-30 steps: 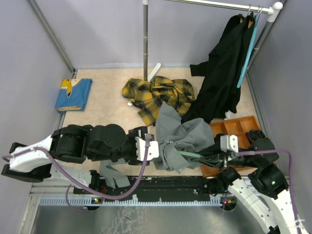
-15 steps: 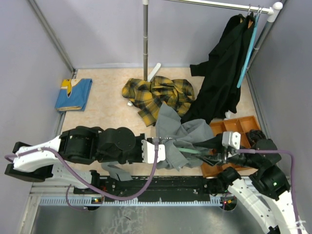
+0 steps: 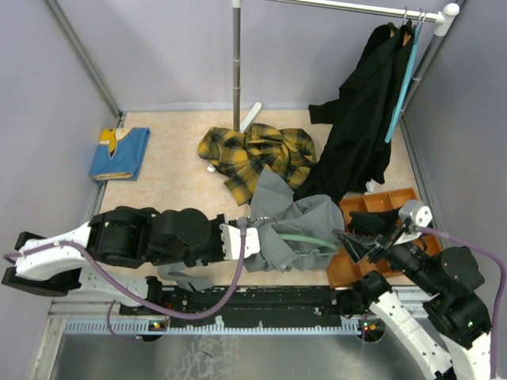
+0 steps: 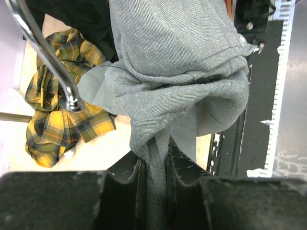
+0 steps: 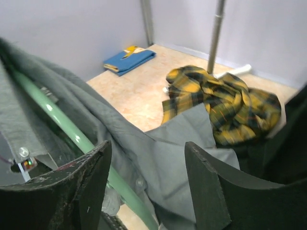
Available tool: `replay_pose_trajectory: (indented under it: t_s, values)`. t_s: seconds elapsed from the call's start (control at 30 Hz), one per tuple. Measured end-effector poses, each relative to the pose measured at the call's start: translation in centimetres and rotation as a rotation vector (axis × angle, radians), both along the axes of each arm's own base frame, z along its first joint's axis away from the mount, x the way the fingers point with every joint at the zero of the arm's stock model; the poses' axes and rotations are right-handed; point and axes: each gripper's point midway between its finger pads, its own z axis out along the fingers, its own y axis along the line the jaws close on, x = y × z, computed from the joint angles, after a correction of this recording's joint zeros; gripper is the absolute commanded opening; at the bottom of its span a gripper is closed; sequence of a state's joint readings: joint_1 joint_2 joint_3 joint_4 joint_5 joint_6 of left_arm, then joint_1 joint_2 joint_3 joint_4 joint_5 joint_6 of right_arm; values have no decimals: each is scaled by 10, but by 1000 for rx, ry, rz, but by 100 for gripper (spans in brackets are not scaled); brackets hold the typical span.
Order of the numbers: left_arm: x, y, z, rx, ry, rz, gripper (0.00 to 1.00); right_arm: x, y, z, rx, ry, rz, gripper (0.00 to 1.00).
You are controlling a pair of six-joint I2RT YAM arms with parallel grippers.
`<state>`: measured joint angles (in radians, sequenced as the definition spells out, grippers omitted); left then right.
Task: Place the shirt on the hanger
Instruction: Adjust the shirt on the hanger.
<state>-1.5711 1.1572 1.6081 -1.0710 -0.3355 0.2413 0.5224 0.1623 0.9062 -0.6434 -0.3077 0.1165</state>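
Jaws clamped, the left gripper [image 4: 156,177] pinches the shirt [image 4: 182,72]; the right gripper [image 5: 146,191] gapes empty. Limp cloth (light, probably slippery) likely wants gripping by the stiff hanger [image 5: 62,122]

A bare strip of worktop [image 3: 178,166] is left between the blue cloth [image 3: 120,153] at the left wall and the plaid shirt [image 3: 257,154]. The rear centre is blocked by the upright pole [image 3: 236,63], and the right rear by the hanging black garment [image 3: 360,119]. The near centre is filled by the grey shirt [image 3: 297,222] on the hanger [image 3: 305,239]. The orange tray [image 3: 392,202] is set just to its right.
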Motion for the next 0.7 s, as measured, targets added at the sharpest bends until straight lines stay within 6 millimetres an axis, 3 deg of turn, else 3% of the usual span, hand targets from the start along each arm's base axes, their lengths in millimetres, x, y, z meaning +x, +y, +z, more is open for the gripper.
replay_pose_trajectory:
  t_s: [0.27,0.7]
  values:
    - [-5,-2,29,-116,88,51,0,-6,-27,2,54,188,-144,63]
    - [-27,-13,14,-71,178,-32,0,13,-38,-30,-70,437,-291,63]
